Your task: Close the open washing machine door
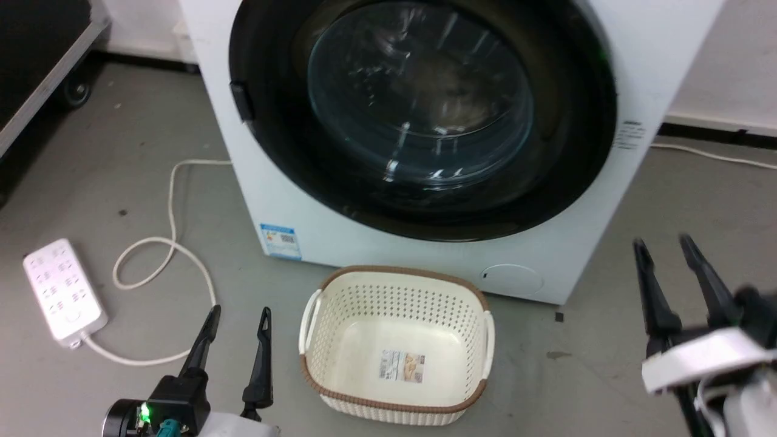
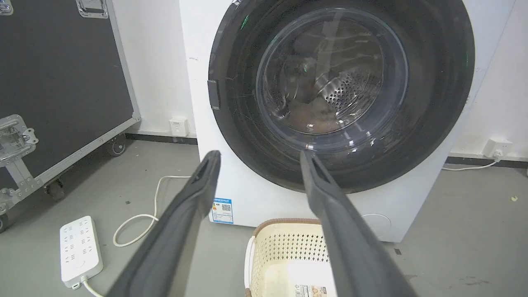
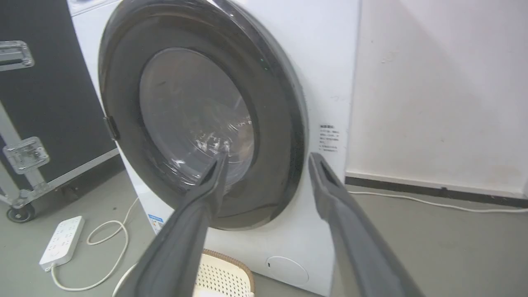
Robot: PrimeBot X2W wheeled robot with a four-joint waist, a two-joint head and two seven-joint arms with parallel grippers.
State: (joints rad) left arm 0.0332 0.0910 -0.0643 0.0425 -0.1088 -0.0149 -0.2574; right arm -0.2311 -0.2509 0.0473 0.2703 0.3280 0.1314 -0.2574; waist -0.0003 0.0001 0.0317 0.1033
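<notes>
Washing machine: the white washing machine (image 1: pixel 273 182) is standing on the grey floor (image 1: pixel 698 212), close to the wall.
Door: the washing machine door (image 1: pixel 419 115) is covering almost the whole front and seems to be lying flat against it; I cannot tell if the latch is catching.
Handling: it is looking heavy and stiff, swinging only on its hinge; the black ring is glossy and probably slippery, and the glass bowl is the fragile part.
Where to press: I am judging that the black ring beside the small dark tab (image 1: pixel 241 100) is the best place, with a flat push and no pinch.
Case: a black case (image 2: pixel 62 82) on wheels is standing to the left, well apart from the door.
Basket: the cream basket (image 1: pixel 394 297) is sitting on the floor just before the machine, narrowing the way from below.
Power strip: the white power strip (image 1: pixel 64 297) and its cable (image 1: pixel 173 200) are lying at the left; the right side is giving more room.
Left pincer: the left pincer (image 1: pixel 240 311) is hanging low beside the basket, spread wide and holding nothing.
Right pincer: the right pincer (image 1: pixel 662 241) is hanging apart from the door, spread wide too and holding nothing.
</notes>
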